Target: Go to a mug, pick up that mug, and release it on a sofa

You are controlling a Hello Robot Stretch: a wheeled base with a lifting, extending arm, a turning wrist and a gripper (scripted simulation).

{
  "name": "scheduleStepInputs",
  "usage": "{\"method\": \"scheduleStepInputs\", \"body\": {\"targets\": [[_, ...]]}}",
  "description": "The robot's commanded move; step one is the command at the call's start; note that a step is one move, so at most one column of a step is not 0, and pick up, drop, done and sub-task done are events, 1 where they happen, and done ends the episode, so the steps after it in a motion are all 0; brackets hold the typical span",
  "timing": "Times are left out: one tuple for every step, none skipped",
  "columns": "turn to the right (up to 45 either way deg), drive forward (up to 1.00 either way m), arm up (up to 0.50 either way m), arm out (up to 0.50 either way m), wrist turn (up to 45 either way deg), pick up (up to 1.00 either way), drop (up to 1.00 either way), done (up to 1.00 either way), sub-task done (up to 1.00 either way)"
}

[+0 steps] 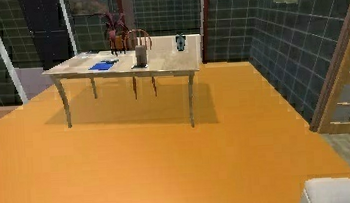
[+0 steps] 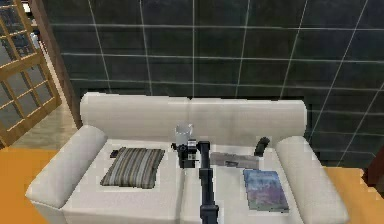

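Broadly, the white sofa [image 2: 95,112] spans the arm side view against a dark tiled wall [image 2: 230,50], and its corner [image 1: 338,192] lies at the forward view's lower right. The robot thus stands alongside the destination, with the orange floor [image 1: 136,152] and a wooden table [image 1: 166,66] ahead of it. The table carries a blue book [image 1: 102,65], a potted plant [image 1: 115,34] and a grey cup [image 1: 141,56], with a chair [image 1: 138,37] behind. These lie well apart from the sofa and seem to play no part in the step in hand. On the seat lie a striped cushion [image 2: 133,166] toward the left, a book [image 2: 265,189] toward the right, a flat grey sheet [image 2: 232,160] between them and a small dark object [image 2: 262,145] near the backrest. The arm [image 2: 207,195] rises from the bottom edge over the middle of the seat and ends at the gripper [image 2: 186,148]. At its far end sits a small pale grey shape, probably the mug [image 2: 184,132], with sofa fabric behind it. Whether the mug is held or resting cannot be told, nor whether the fingers are apart or together. The reach appears chosen to bring the mug over the bare strip of seat between cushion and sheet, where it could settle flat, so the task is judged to be near its release stage.
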Motion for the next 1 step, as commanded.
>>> {"method": "scheduleStepInputs", "body": {"targets": [[0.0,0.00,-0.32,0.00,0.0,0.00,0.00,0.00,0.00]]}}
